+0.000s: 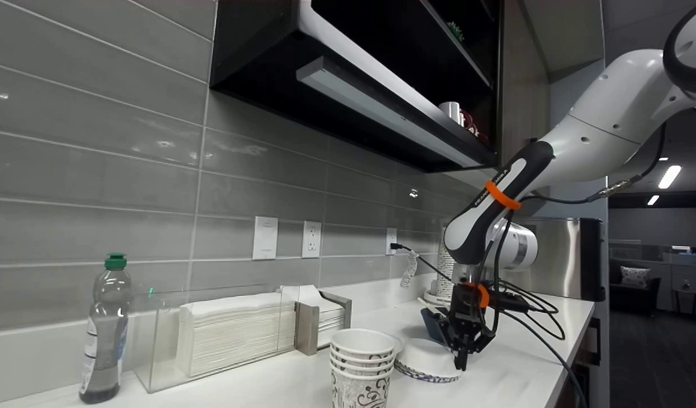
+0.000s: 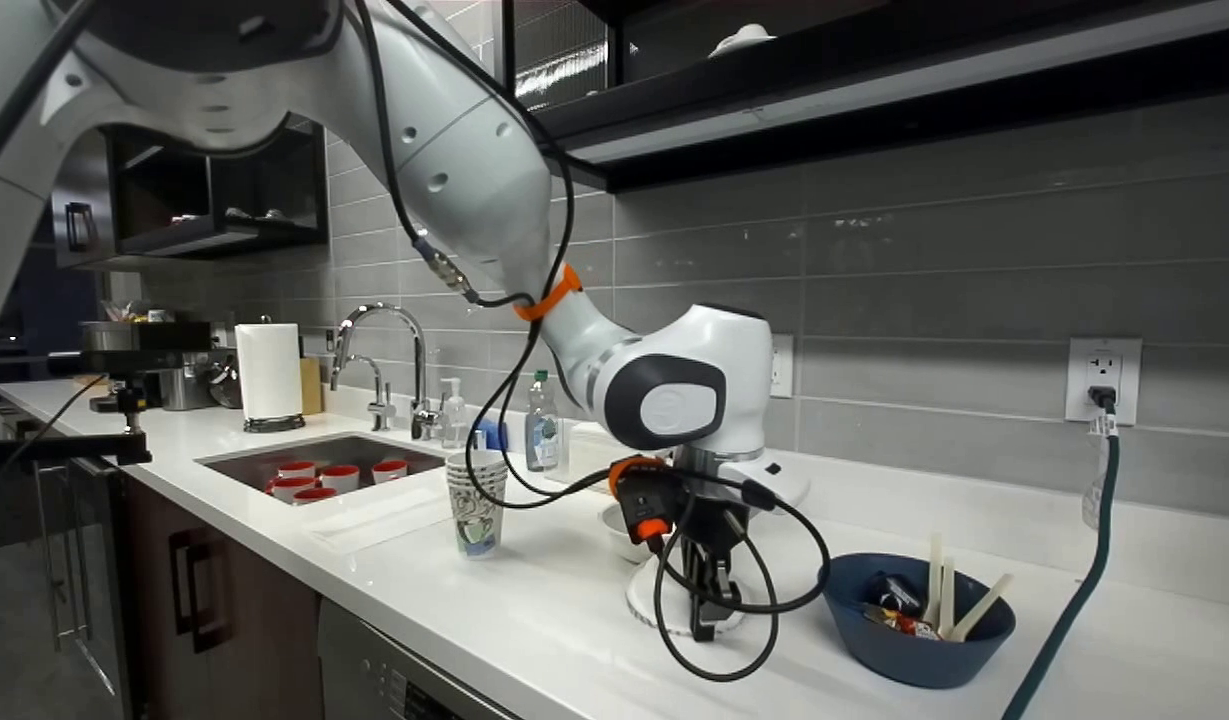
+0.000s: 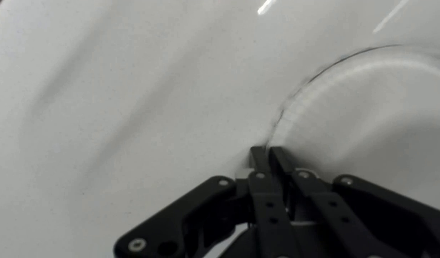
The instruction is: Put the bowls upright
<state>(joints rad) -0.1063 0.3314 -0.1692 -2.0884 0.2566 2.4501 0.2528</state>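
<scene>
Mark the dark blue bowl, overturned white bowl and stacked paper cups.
Dark blue bowl (image 2: pixel 909 662): in an exterior view, outer wall.
Overturned white bowl (image 1: pixel 427 358): in an exterior view, side.
Stacked paper cups (image 1: pixel 361 385): in an exterior view, patterned side.

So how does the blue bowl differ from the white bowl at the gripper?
The blue bowl stands upright, holding pale sticks; the white bowl lies upside down. The blue bowl looks plain; the white bowl has a patterned rim. Both are round and sit on the counter.
</scene>
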